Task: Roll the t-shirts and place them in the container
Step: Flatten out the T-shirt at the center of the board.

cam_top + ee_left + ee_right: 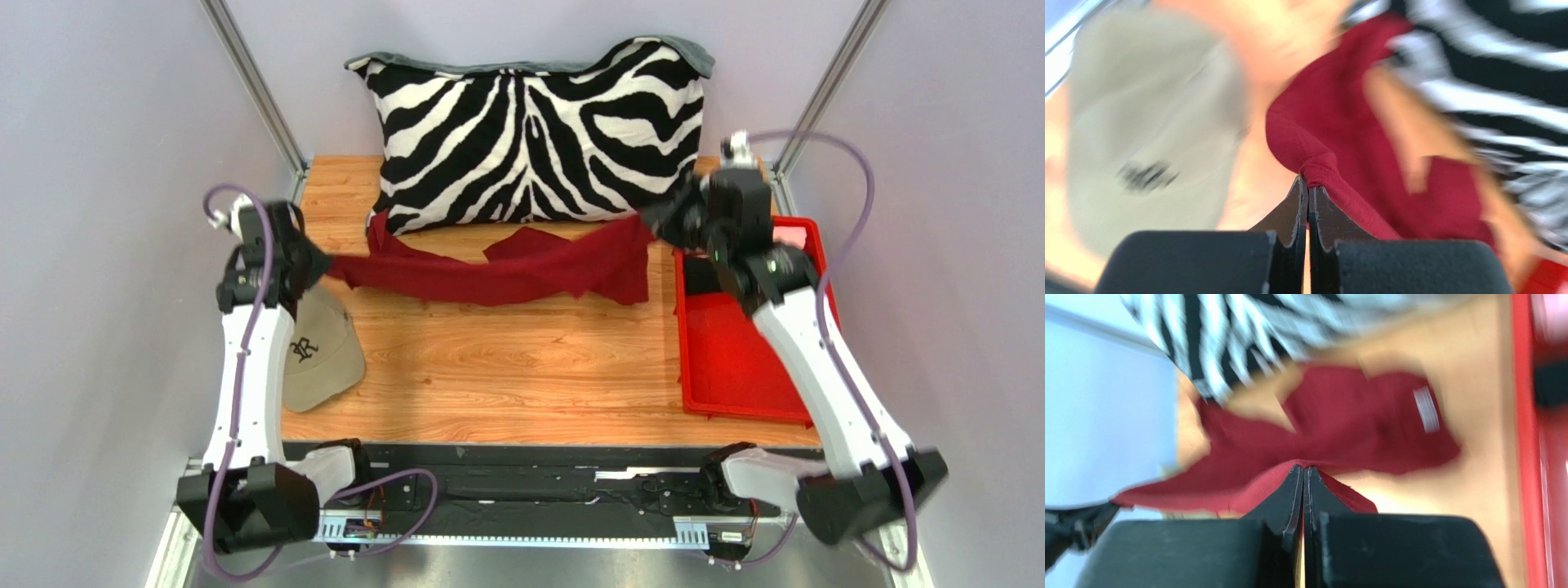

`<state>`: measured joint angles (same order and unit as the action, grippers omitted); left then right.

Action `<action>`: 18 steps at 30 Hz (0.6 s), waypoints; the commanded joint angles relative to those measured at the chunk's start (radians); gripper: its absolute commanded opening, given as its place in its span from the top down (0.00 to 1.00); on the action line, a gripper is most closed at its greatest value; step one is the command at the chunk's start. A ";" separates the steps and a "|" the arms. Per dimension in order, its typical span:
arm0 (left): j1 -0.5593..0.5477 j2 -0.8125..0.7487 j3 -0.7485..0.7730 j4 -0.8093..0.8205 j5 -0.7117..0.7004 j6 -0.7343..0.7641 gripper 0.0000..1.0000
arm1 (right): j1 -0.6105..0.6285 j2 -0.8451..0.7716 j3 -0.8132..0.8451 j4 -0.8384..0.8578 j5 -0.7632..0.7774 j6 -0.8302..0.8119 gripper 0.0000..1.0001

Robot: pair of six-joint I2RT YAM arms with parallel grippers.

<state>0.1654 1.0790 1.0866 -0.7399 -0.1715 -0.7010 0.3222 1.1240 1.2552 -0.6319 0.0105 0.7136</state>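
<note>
A maroon t-shirt [515, 272] hangs stretched between both arms above the wooden table, in front of the pillow. My left gripper [321, 267] is shut on its left end, where the cloth [1324, 168] bunches at the closed fingertips [1309, 184]. The right gripper [648, 227] is shut on the shirt's right end; in the right wrist view the cloth [1339, 425] spreads away from the pinched tip [1303, 470]. Something black [702, 279] and a pink patch [1551, 315] lie in the red tray; I cannot tell whether they are shirts.
A large zebra-striped pillow [534, 129] leans against the back wall. The khaki cap [319, 355] lies under the left arm, near the table's left edge. The red tray [736, 368] occupies the right side, partly under the right arm.
</note>
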 commanded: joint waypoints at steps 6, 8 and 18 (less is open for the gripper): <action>-0.003 0.248 0.641 0.119 0.187 0.135 1.00 | -0.159 0.460 0.820 0.045 0.003 -0.117 1.00; -0.003 0.289 0.761 0.096 0.187 0.156 1.00 | -0.175 0.534 0.998 0.028 -0.029 -0.121 1.00; -0.001 0.277 0.728 0.091 0.190 0.176 1.00 | -0.180 0.514 0.948 0.047 -0.043 -0.128 1.00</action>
<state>0.1593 1.3811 1.8889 -0.6495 0.0223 -0.5537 0.1478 1.6958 2.3302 -0.6174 -0.0349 0.6071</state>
